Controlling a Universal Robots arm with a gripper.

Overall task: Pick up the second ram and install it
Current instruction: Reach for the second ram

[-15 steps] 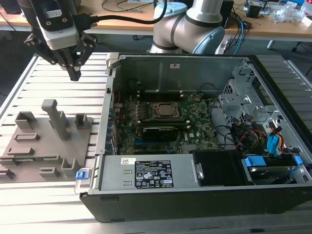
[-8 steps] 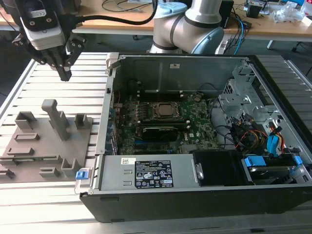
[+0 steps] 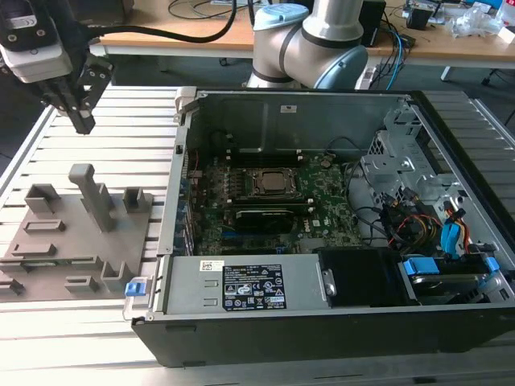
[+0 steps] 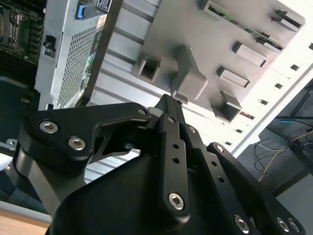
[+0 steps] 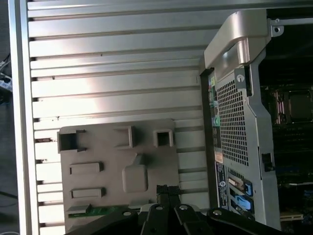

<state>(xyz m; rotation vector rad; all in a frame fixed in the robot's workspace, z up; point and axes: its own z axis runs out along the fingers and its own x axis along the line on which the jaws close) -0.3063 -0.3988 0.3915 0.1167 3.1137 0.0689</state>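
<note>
First wrist view: second ram (image 5: pixel 93 211) runs across the fixture plate (image 5: pixel 107 152), claw (image 5: pixel 167 188) pressed together

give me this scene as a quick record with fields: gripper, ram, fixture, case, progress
gripper: shut, empty, hovering over the slatted table near the fixture plate
second ram: green stick lying in a slot of the fixture plate, not gripped
fixture plate: grey, on the table at the exterior view's left of the case
computer case: open, motherboard exposed
progress: ram not yet picked up
</note>
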